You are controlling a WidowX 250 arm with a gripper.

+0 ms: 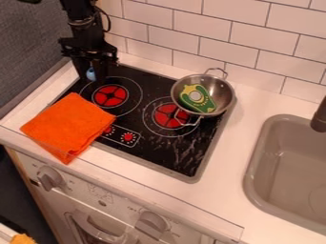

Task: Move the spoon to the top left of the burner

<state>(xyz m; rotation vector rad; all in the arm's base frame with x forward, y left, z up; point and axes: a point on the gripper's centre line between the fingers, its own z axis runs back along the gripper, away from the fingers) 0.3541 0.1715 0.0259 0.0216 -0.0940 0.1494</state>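
So the black gripper [92, 78] can be seen hanging down at the far left corner of the black cooktop [181, 159], just beyond the left burner [110, 96]. Something blue, taken to be the spoon [91, 74], is partly hidden by it right there, at the far left side of that burner. Whether the jaws are spread or the spoon is being pinched can't be told, tbh.

Over on the far right of the cooktop, a shiny metal pan [225, 95] is parked, with its near handle reaching over the right burner [170, 116]. A green and yellow toy [197, 99] is held inside it. The near left corner of the cooktop is covered by a folded orange cloth [68, 125], with part of it spread on the white counter [239, 147]. A grey sink [293, 167] is set into the counter on the right, and two chunky knobs [151, 224] are mounted on the front panel.
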